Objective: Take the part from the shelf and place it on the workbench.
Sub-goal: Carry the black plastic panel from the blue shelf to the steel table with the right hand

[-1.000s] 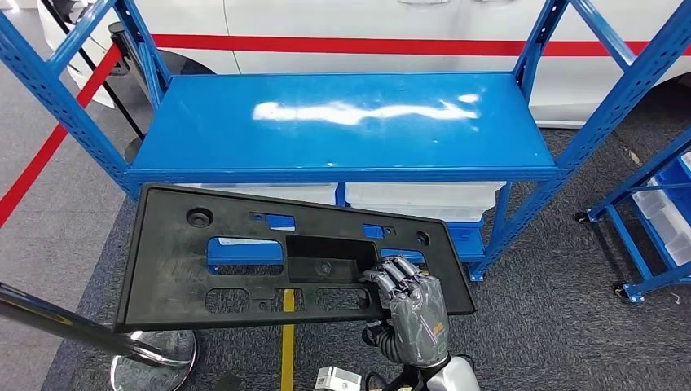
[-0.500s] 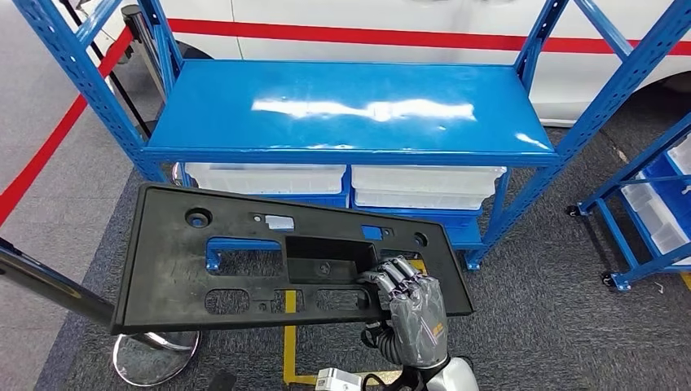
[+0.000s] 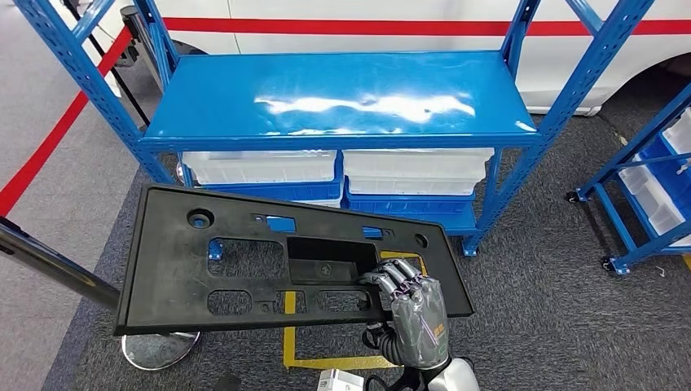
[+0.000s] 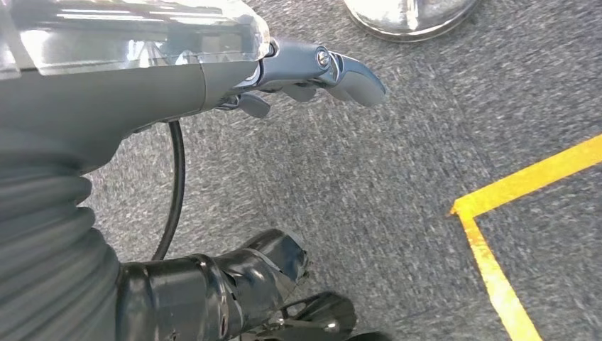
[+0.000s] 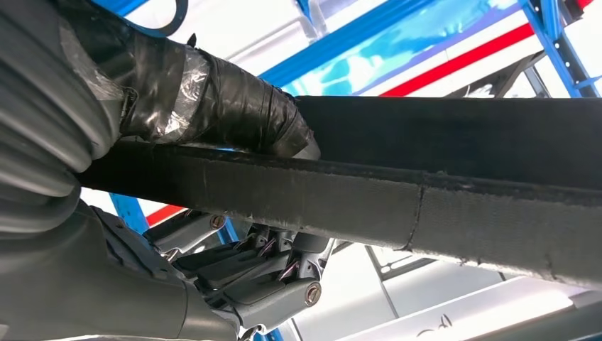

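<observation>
The left hand hangs over grey carpet, fingers loosely curled and holding nothing. The black plastic panel is off the blue shelf, carried tilted in front of it, long axis running left to right. The right hand grips its near edge toward the right end, thumb opposite the fingers, so most of the panel overhangs leftward

Part was matte black; shelf glossy blue, holding translucent white bins. Carpet was speckled grey with yellow tape lines. Right hand was silver-grey.
</observation>
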